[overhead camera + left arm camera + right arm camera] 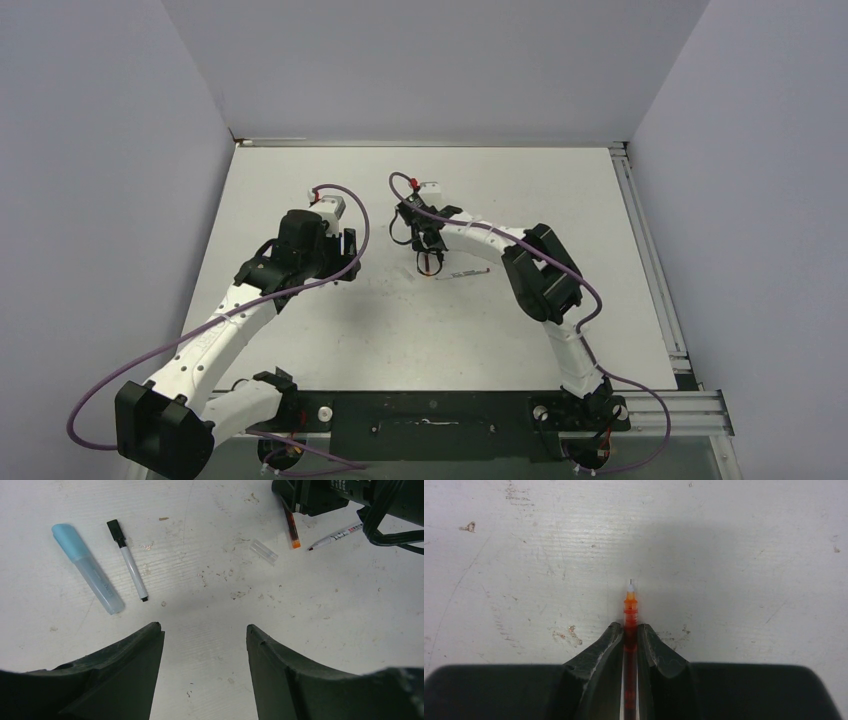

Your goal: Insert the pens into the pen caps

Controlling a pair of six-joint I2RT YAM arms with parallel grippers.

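My right gripper (629,628) is shut on the red pen (630,605), whose tip sticks out past the fingertips just above the table. It also shows in the top view (430,258) and in the left wrist view, where the red pen (291,530) hangs from it. A pale grey-white pen (336,535) lies beside it, also in the top view (463,273). A black pen (128,560) and a light-blue pen lie side by side at the left. A small clear cap (263,551) lies near the red pen. My left gripper (204,632) is open and empty above bare table.
The white table (500,190) has grey walls on three sides and a metal rail (650,260) along its right edge. The left arm (300,245) and the right arm (540,270) are both bent over the middle of the table.
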